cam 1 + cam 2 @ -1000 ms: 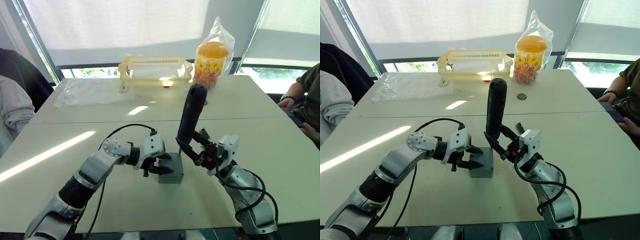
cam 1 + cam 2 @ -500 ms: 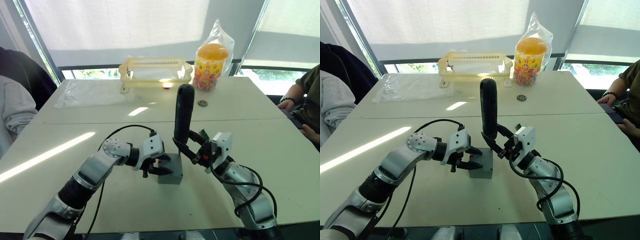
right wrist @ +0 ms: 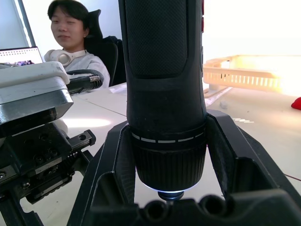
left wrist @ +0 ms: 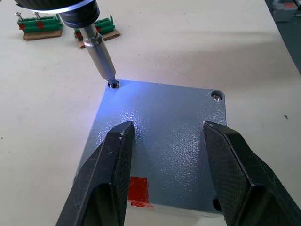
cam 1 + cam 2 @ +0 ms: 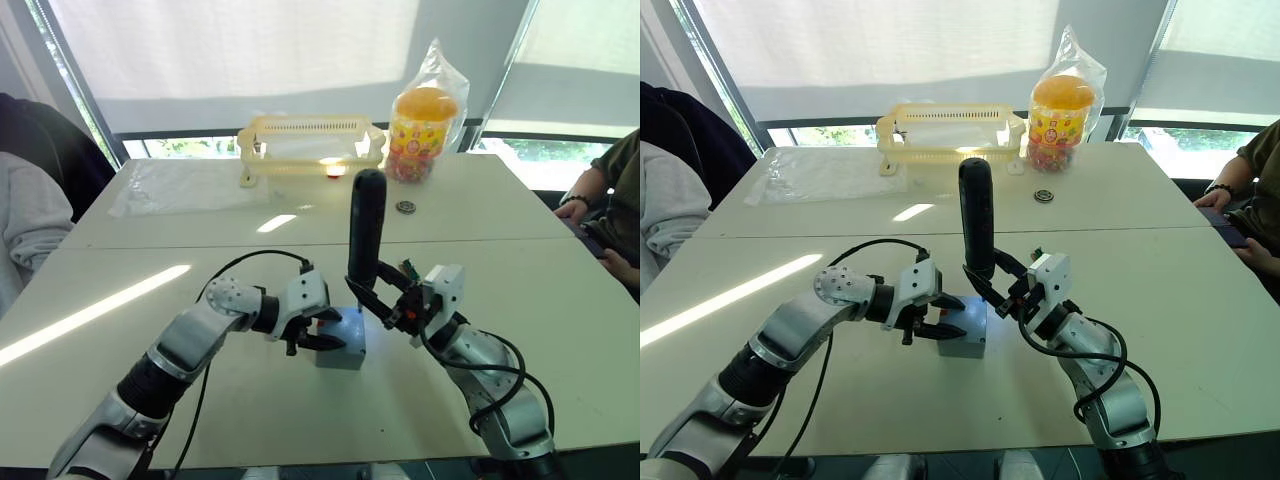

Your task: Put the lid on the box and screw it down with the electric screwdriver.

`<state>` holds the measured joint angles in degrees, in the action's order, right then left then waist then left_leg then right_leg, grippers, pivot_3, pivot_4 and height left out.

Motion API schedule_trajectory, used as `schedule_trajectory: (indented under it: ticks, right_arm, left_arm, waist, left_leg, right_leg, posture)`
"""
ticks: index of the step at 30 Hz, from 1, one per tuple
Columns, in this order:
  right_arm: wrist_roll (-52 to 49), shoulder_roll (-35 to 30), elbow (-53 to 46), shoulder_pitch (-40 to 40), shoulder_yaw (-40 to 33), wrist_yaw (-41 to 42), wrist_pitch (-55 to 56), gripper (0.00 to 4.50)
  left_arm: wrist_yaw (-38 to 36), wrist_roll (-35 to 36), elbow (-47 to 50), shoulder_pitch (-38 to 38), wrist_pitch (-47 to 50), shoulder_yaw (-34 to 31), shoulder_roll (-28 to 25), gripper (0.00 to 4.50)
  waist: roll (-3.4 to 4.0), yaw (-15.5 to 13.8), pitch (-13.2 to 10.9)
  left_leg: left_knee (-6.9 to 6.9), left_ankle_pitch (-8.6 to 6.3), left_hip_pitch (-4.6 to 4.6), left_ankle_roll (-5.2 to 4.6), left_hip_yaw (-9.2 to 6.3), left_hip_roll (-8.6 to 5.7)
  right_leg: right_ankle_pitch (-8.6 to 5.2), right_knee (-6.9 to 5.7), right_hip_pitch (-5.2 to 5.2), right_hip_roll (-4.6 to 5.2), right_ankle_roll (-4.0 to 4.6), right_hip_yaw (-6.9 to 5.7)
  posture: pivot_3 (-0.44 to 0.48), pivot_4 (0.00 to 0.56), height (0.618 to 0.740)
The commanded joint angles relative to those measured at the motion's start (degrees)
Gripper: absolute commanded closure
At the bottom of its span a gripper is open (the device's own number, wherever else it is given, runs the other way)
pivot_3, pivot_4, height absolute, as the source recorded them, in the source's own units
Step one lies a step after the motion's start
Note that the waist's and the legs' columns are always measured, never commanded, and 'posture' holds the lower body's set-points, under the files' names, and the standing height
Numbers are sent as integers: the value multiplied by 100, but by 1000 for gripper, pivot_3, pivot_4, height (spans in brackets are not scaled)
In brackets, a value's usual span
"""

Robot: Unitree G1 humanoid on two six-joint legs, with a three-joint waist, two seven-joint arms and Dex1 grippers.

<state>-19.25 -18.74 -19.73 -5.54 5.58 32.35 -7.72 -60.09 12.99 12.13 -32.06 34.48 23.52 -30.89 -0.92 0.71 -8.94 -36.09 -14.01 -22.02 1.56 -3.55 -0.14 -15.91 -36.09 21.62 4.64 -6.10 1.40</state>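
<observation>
Screwdriver [image 5: 977, 215], stiff and top-heavy, stands clamped low in the right gripper [image 5: 992, 283], bit in a corner screw of the lid [image 4: 162, 141], which the part-open left gripper [image 4: 167, 181] reaches over.

The lid [image 4: 164, 141] is speckled grey, washed pale blue near one corner, with a small red square by one edge, and the box [image 4: 141, 203] under it is grey. The electric screwdriver [image 5: 977, 215] is matt black with a silver metal bit, and both grippers have black fingers [image 4: 106, 181]. The desk [image 5: 120, 260] is cream-white; at its far side stand a pale yellow slotted basket [image 5: 310, 140] and a jar [image 5: 425, 125] with an orange lid and multicoloured contents.
</observation>
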Motion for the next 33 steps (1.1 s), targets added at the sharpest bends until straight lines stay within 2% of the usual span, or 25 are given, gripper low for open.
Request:
schedule_trajectory:
  ticks: [1,19,23,27,30,33]
  right_arm:
    - [113,-90,478,227,113,36,-404,2749]
    - [-152,-131,-77,54,-204,-90,-610,2749]
    - [-1295,-435,-1189,-714,-997,-485,-1708,2749]
    - [-2982,-1050,-1595,-1688,-1890,-810,-2791,2749]
    - [-4068,-1468,-1312,-2163,-2441,-1126,-3455,2749]
    - [-5250,-2104,-578,-2396,-2974,-1912,-4437,2749]
  left_arm:
    - [38,-63,-138,79,122,107,30,2151]
    - [68,-257,-235,177,204,318,-113,2151]
    - [52,-285,-290,186,145,323,-142,2151]
    - [49,-344,-319,197,44,328,-182,2151]
    - [50,-332,-146,175,33,281,-260,2151]
    - [72,-50,171,128,122,-44,-266,2151]
  waist:
    - [0,0,0]
    - [2,-5,-3]
    - [29,-10,-27]
    - [48,-20,-54]
    - [45,-17,-56]
    - [35,-13,-66]
  left_leg:
    - [1,0,0,0,0,0]
    - [7,-1,-4,2,-2,12]
    - [4,0,-34,1,-1,10]
    - [1,1,-64,1,6,-3]
    - [11,1,-67,0,5,-2]
    - [21,0,-68,-2,3,0]
  right_leg:
    - [0,1,0,1,0,0]
    - [-1,11,2,10,1,1]
    - [3,9,30,16,5,2]
    - [6,5,64,30,6,4]
    - [3,8,66,27,1,-2]
    - [2,10,67,27,0,-8]
  posture:
    - [0,150,740]
    - [0,150,740]
    - [0,150,740]
    - [0,150,740]
    - [0,150,740]
    - [0,150,740]
